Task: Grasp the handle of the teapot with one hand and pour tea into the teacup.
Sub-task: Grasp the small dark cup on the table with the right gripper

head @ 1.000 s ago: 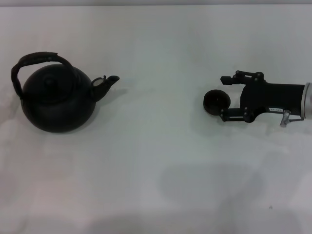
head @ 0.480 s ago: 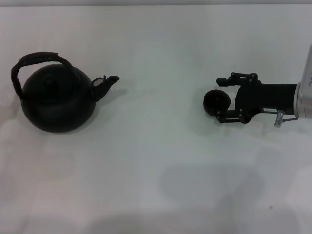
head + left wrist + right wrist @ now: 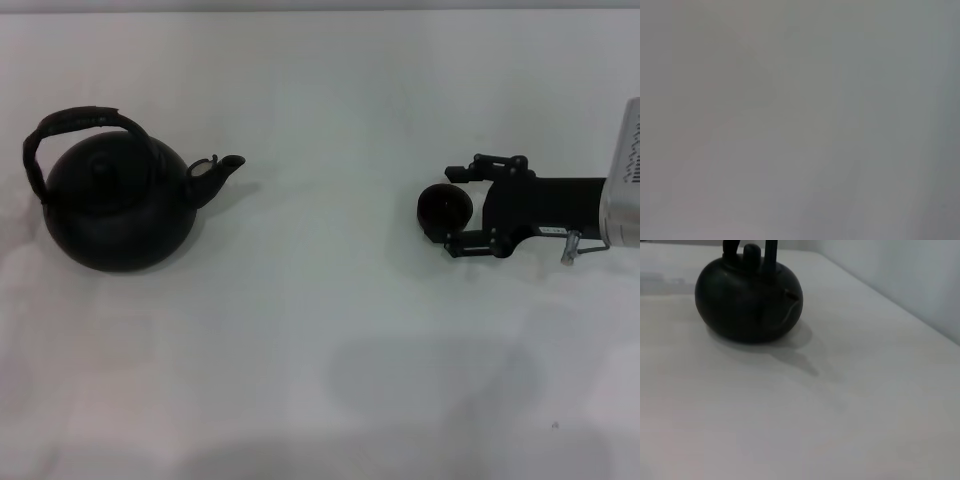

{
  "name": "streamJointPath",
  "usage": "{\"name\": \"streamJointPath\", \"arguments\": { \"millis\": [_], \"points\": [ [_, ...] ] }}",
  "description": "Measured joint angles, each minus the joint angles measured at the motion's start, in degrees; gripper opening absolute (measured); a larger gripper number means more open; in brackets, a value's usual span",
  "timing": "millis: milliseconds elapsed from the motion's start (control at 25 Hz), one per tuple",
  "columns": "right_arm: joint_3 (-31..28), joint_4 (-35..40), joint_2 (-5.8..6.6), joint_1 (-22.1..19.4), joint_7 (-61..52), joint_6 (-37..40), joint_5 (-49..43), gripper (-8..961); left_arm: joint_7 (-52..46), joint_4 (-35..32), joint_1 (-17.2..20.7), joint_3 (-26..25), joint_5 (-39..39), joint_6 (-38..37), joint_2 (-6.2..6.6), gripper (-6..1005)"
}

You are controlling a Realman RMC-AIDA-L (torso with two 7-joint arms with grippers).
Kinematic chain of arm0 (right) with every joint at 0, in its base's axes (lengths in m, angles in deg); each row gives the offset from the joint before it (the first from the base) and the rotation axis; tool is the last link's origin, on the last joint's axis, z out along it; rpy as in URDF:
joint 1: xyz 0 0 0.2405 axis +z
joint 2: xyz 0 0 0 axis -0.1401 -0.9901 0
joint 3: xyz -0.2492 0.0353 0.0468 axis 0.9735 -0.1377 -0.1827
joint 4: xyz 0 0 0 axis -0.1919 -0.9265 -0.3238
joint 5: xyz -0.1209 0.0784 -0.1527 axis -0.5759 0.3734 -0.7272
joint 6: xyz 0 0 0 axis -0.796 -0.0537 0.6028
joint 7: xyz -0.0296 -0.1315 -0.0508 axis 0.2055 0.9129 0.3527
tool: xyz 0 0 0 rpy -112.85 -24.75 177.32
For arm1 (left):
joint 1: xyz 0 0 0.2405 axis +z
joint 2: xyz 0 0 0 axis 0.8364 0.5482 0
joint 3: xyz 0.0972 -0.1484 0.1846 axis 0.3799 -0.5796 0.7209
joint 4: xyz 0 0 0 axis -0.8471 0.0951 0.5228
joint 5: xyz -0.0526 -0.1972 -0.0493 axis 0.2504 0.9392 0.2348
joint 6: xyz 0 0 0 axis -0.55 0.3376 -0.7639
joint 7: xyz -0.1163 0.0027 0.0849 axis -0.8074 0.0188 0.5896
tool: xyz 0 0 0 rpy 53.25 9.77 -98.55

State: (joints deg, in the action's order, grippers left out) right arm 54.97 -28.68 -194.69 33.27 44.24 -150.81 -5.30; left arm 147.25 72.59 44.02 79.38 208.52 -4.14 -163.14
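The black teapot [image 3: 118, 208] stands at the table's left, spout pointing right, its dark arched handle [image 3: 75, 118] upright over the lid. It also shows in the right wrist view [image 3: 747, 302], far off. The small black teacup [image 3: 436, 210] stands at the right. My right gripper [image 3: 452, 206] reaches in from the right edge, open, with one finger on each side of the cup's right half. I cannot tell if the fingers touch the cup. The left gripper is out of view; the left wrist view shows only blank grey.
The white table [image 3: 320, 330] stretches bare between teapot and cup. Its far edge [image 3: 320, 12] runs along the top of the head view. In the right wrist view a pale wall [image 3: 910, 275] rises beyond the table.
My right gripper has come down a little, lower around the teacup, and its fingers have stayed open. The cup and teapot have not moved.
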Motion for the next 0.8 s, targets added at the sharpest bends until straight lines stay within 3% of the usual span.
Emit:
{"name": "streamJointPath", "arguments": {
  "millis": [240,800],
  "points": [
    [2.90,-0.08,0.00,0.11,-0.19,2.51,0.42,845,0.00,0.01,-0.12,0.00,0.00,0.02,0.00,888],
    [3.16,-0.08,-0.09,0.31,0.16,3.38,1.39,842,0.00,0.00,-0.54,0.00,0.05,-0.48,0.20,887]
  ]
}}
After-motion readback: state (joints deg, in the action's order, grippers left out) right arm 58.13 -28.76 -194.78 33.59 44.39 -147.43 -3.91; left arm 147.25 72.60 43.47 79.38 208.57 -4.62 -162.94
